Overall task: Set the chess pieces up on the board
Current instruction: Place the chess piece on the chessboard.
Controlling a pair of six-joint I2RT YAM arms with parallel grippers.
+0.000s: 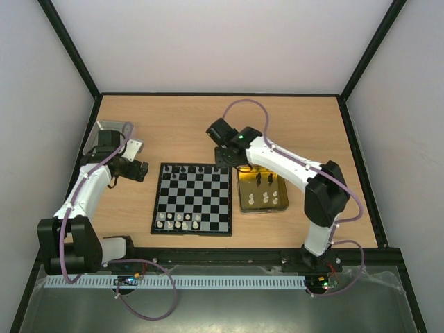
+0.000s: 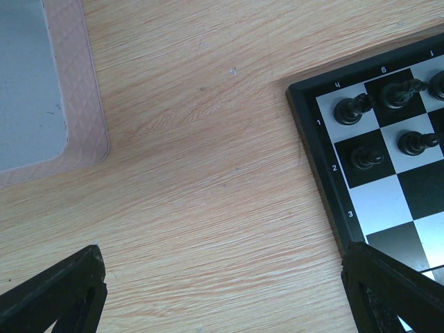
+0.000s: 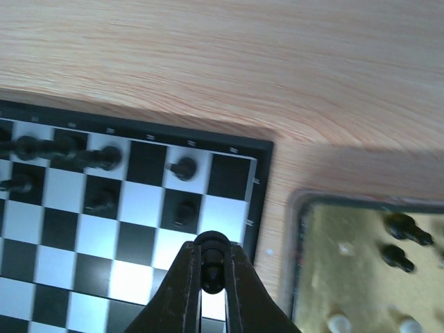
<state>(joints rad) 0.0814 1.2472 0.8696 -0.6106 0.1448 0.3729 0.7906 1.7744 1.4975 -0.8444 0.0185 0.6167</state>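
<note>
The board (image 1: 194, 201) lies mid-table. Black chess pieces (image 1: 196, 170) stand along its far rows and white ones (image 1: 178, 220) along its near rows. My right gripper (image 1: 225, 159) hangs over the board's far right part. In the right wrist view this gripper (image 3: 212, 250) is shut on a black piece (image 3: 211, 272), above a light square near the right border. Two black pieces (image 3: 184, 168) stand just beyond it. My left gripper (image 2: 225, 291) is open over bare wood left of the board (image 2: 416, 187), with nothing between its fingers (image 2: 62, 291).
A gold tray (image 1: 241, 194) right of the board holds black pieces (image 3: 406, 227) and white pieces (image 3: 338, 322). A pale pinkish open bin with a grey bottom lies at the far left, beyond the left gripper. Enclosure walls ring the table.
</note>
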